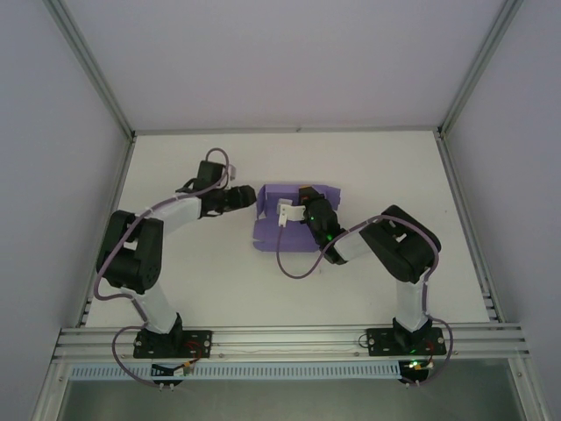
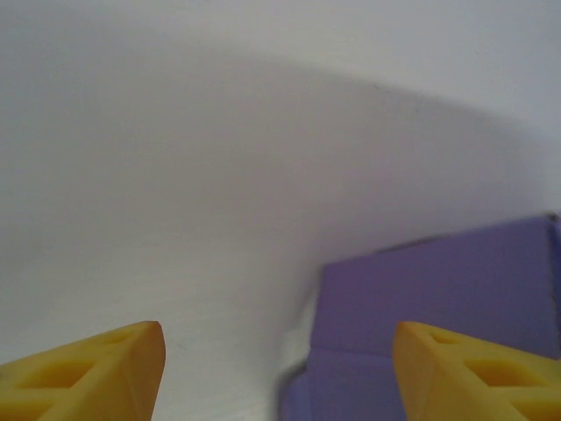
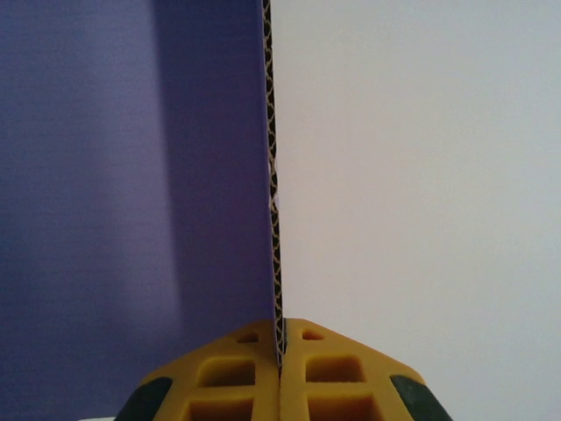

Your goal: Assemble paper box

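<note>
Paper box [image 1: 273,231] sits near the middle of the tabletop [image 1: 386,167], between the two grippers. It is a lavender card piece with at least one panel raised. How many folds are finished cannot be told from the overhead view.

Right gripper [image 1: 296,209]: the jaws are pressed together on the edge of a card panel. In the right wrist view the corrugated edge runs straight up from between the fingertips of the right gripper [image 3: 280,351], with the purple face of the paper box [image 3: 131,175] to its left.

Left gripper [image 1: 244,198]: the jaws stand apart with nothing between them. It hovers just beside the left edge of the box. In the left wrist view the left gripper [image 2: 279,349] faces a raised purple wall [image 2: 438,289], which lies towards its right-hand finger.

Hazards to watch from this state:

- Slip. You hold the panel by a thin edge only. A sideways pull can draw the card out of the jaws.
- False crease or tear. Twisting the clamped panel off its fold line can bend the card where no crease is cut.
- Box shift. If the left gripper pushes the wall while off-centre, the whole box can slide or turn on the tabletop.
- Collision. Both grippers work close together over the box. Keep them clear of each other.
</note>
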`<state>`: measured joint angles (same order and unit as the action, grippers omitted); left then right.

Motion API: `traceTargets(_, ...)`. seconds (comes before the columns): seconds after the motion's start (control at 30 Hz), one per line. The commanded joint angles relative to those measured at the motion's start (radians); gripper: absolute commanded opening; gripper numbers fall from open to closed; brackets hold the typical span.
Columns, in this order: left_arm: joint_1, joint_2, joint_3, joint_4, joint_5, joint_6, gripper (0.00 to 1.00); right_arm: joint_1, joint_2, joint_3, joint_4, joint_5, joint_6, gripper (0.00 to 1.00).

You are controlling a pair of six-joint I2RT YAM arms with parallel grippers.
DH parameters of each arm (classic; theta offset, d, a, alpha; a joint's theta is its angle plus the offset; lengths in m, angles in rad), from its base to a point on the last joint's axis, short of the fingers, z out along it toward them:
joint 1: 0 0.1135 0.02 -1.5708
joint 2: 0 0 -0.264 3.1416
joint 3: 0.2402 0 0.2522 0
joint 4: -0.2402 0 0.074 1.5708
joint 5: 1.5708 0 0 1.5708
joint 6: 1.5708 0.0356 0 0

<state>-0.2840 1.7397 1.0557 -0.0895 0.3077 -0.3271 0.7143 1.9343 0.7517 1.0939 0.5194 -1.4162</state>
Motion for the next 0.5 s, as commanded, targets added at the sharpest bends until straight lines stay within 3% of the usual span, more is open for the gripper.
traceTargets(0.0, -0.038, -0.025, -0.007, 0.024, 0.038, 0.018, 0.65, 0.006, -0.018, 0.004, -0.07, 0.025, 0.053, 0.0)
traceTargets(0.33, -0.115, 0.029, -0.032, 0.067, -0.017, 0.065, 0.53, 0.006, -0.027, -0.004, -0.091, 0.02, 0.077, 0.0)
traceTargets(0.47, -0.122, 0.018, -0.107, 0.184, -0.024, 0.082, 0.53, 0.011, -0.027, -0.021, -0.083, 0.023, 0.051, 0.0)
